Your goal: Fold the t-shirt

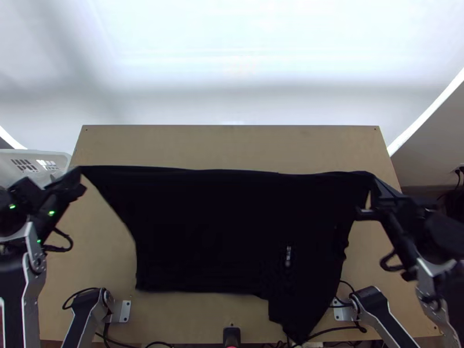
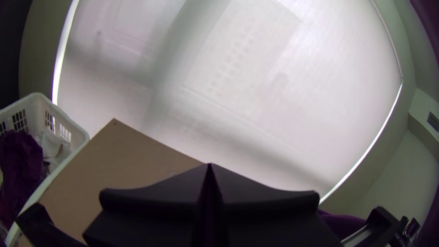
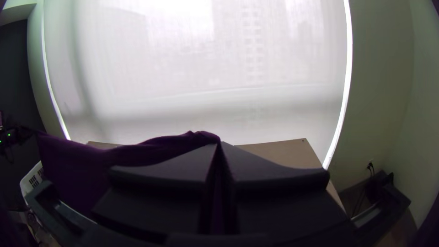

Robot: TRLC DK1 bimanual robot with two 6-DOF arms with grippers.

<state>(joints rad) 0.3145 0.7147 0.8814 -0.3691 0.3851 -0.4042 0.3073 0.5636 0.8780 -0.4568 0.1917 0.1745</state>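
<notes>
- Fingers of the left gripper (image 1: pixel 80 173), wide, flat and black, are pressed together at the left of the top view, pinching the upper left corner of a dark purple-black fabric t-shirt (image 1: pixel 214 226).
- Fingers of the right gripper (image 1: pixel 374 187), also wide, flat and black, are closed on the shirt's upper right corner, right of centre in the top view.
- Between the two grippers the shirt's top edge runs nearly straight across the middle of the top view, its body spread wide below; the left side slants inward, and a narrower piece trails down to the bottom edge, right of centre.
- A small pale mark (image 1: pixel 288 256) sits on the cloth, in the lower part of the frame.
- Beneath it is the light wooden table (image 1: pixel 232 145), bare wood showing above the shirt and at both sides.
- A white plastic basket with slotted walls (image 2: pixel 68 128) stands by the table's corner at the left of the left wrist view, with crumpled purple cloth (image 2: pixel 20 155) and some white cloth (image 2: pixel 51 142) inside.
- Beyond the table, a large pale translucent blind (image 1: pixel 232 64) spans the top of the top view.
</notes>
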